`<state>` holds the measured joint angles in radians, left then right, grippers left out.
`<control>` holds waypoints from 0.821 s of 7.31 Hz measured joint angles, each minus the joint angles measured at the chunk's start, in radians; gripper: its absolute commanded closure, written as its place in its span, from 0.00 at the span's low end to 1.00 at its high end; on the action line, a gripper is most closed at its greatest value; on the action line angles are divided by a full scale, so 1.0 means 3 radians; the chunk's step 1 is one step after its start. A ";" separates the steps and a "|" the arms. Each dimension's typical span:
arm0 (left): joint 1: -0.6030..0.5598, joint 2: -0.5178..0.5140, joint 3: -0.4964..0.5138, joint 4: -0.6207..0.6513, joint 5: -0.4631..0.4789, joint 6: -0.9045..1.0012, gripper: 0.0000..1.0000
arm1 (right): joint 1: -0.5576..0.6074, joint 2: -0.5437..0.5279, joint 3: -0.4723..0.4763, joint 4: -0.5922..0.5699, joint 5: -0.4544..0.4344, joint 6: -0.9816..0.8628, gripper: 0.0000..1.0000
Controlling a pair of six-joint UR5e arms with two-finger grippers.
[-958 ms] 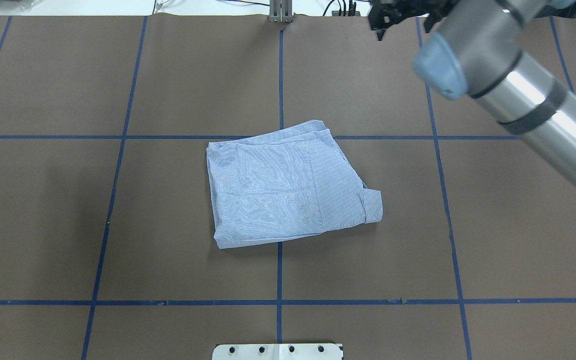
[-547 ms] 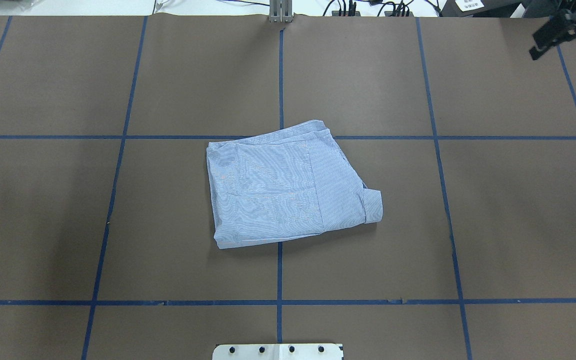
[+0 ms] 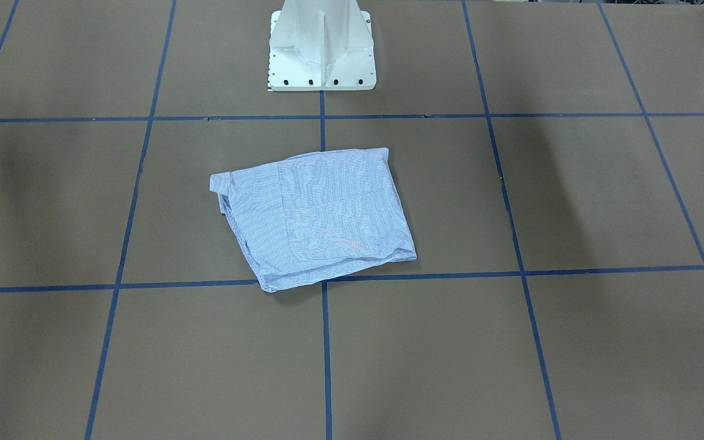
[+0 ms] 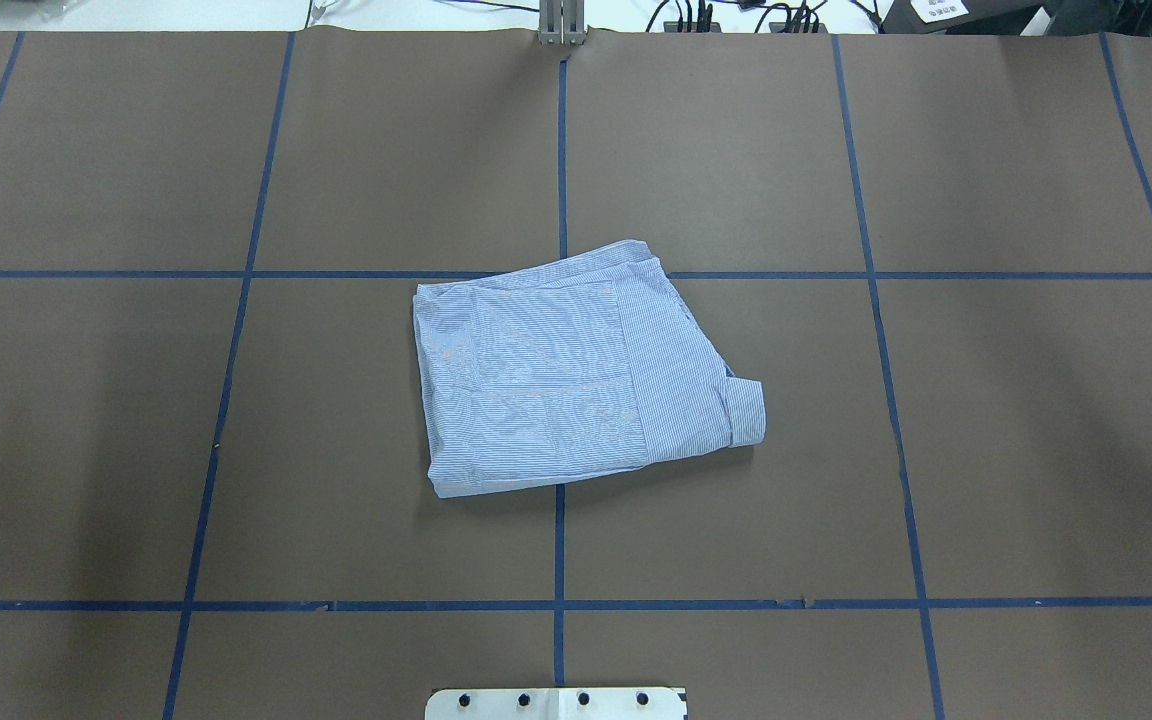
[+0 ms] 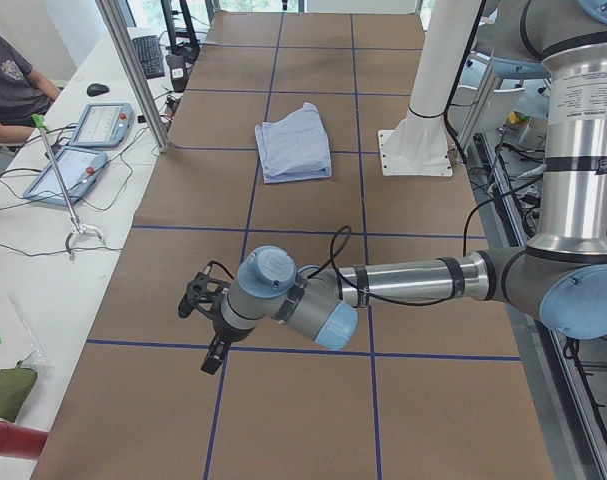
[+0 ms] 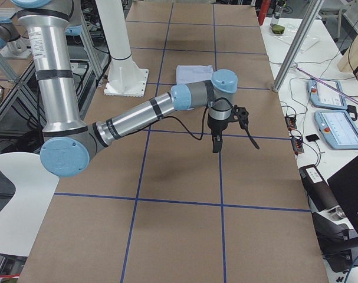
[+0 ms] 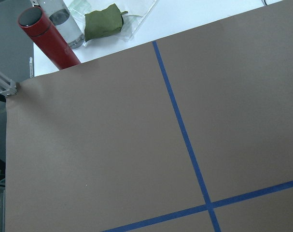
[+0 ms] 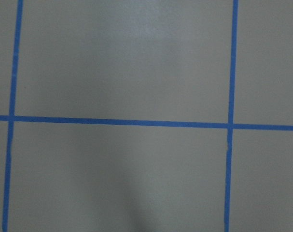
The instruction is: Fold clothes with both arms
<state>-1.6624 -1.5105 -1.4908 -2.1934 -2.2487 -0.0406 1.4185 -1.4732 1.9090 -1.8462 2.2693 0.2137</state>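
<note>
The clothes are one blue-and-white striped shirt (image 4: 576,370), folded into a compact packet at the table's middle and lying flat, also visible from the front (image 3: 315,214) and both ends (image 5: 293,150) (image 6: 193,73). Neither arm touches it. My left gripper (image 5: 205,335) hangs over bare brown table far to the robot's left of the shirt. My right gripper (image 6: 217,140) hangs over bare table far to the right. Both show only in the side views; the left one is wide open, but I cannot tell whether the right one is open or shut. The right wrist view shows only table and blue tape lines.
The white pedestal base (image 3: 321,49) stands behind the shirt. A red cylinder (image 7: 47,41) and a green cloth (image 7: 103,21) lie off the table's left end. Control tablets (image 5: 78,170) (image 6: 338,127) lie on the side desks, where a person (image 5: 8,80) sits.
The right arm swung away to the right and has left the overhead view. The shirt has not moved.
</note>
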 measured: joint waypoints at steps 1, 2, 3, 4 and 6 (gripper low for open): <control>-0.0001 0.0083 0.0018 -0.0003 0.0010 0.0000 0.00 | 0.0035 -0.0126 -0.0009 0.0000 -0.0001 -0.0014 0.00; 0.0007 0.0113 0.0014 0.0024 0.0018 0.0000 0.00 | 0.0048 -0.0211 -0.0014 -0.0001 0.0006 -0.0018 0.00; 0.0058 0.0094 -0.0005 0.0144 0.0021 -0.0003 0.00 | 0.0053 -0.0261 -0.0026 -0.0002 0.0012 -0.0016 0.00; 0.0150 0.0038 -0.0067 0.0425 0.0023 -0.0007 0.00 | 0.0055 -0.0287 -0.0050 -0.0003 0.0012 -0.0010 0.00; 0.0308 -0.0053 -0.0407 0.1272 0.0014 -0.0011 0.00 | 0.0057 -0.0322 -0.0094 -0.0009 0.0011 0.0019 0.00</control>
<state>-1.5699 -1.5264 -1.6130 -1.8117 -2.2445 -0.0439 1.4357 -1.5698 1.8808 -1.8488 2.2727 0.2193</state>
